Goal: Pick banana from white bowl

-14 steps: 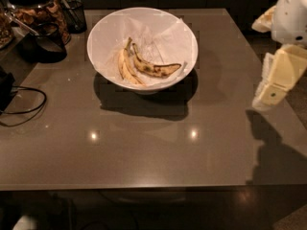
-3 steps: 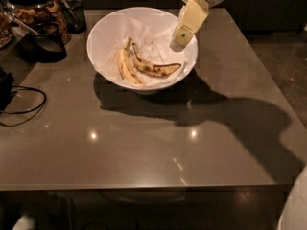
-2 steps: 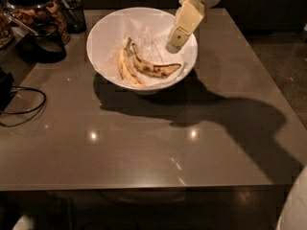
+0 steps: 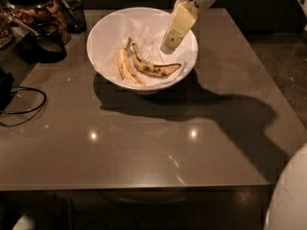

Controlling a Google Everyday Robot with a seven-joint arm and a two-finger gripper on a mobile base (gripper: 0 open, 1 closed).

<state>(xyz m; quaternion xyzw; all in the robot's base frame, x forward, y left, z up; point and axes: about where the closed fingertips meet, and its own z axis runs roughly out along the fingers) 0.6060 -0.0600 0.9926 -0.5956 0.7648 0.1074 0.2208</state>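
We are looking down on a brown table [image 4: 144, 147], with the white bowl [image 4: 96, 30] sitting toward its far edge. The gripper [image 4: 169, 45] is hanging over the right half of the bowl. It is coming in from the top of the view, with its cream-coloured tip pointing down and slightly left above the crumpled paper lining [image 4: 146, 30]. We are not able to tell whether the claw is spread or pressed together, because from this angle it is showing as 1 pale slab.

2 bananas are lying in the bowl. The banana [image 4: 154, 69], heavily spotted brown, is resting on the paper in the near middle of the bowl. It is curving from its stem at the upper left to a dark end at the right. The gripper's tip is showing just above that dark end, with a strip of white paper between them. The paler banana [image 4: 125, 71] is lying close along its left side, and we cannot tell whether the 2 are touching.

The arm is casting a broad shadow [image 4: 230, 114] across the table's right side. At the far left, a lidded jar [image 4: 33, 8] is standing off the table's corner, and a black cable [image 4: 24, 107] is looping across the left edge.
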